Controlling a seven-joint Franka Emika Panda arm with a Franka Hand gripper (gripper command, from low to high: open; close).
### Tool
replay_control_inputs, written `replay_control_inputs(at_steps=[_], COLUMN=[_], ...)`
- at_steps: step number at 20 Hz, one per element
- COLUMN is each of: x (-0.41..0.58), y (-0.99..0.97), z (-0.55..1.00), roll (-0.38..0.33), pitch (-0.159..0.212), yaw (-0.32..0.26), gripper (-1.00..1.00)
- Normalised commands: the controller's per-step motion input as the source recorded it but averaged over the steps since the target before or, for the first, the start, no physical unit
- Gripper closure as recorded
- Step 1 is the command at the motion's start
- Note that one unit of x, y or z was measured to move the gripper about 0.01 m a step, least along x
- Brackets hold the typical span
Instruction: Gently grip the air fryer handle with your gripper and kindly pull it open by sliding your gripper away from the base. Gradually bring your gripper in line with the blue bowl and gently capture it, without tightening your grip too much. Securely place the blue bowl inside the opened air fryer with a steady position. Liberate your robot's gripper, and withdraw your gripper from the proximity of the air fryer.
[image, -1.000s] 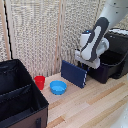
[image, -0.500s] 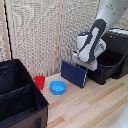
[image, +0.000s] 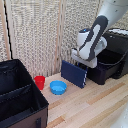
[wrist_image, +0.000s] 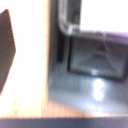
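Note:
The air fryer (image: 118, 47) is a black box at the exterior view's right, with its black drawer (image: 102, 71) standing out in front of it. The gripper (image: 86, 62) hangs over the drawer's near end, at the end of the white arm; its fingers are lost against the black, and the handle is hidden. The blue bowl (image: 58, 88) sits upright on the wooden table, well away from the gripper toward the exterior view's left. The blurred wrist view shows a dark grey glossy drawer surface (wrist_image: 92, 75) close below.
A red cup (image: 39, 82) stands beside the bowl. A dark navy flat panel (image: 74, 73) leans between the bowl and the drawer. A big black fabric bin (image: 20, 100) fills the exterior view's lower left. A slatted wall runs behind.
The arm's end has shifted slightly toward the exterior view's left. The bowl, cup and panel have not moved.

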Motion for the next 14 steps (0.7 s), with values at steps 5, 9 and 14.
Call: replay_control_inputs(at_steps=[5,9,14], x=[0.092,0.021,0.042], y=[0.16,0.29,0.4], z=[0.78,0.57,0.44], roll=[0.109,0.189,0.224], pitch=[0.006,0.006,0.083], yaw=[-0.028,-0.053,-0.007], gripper=[-1.0,-1.0,-1.0])
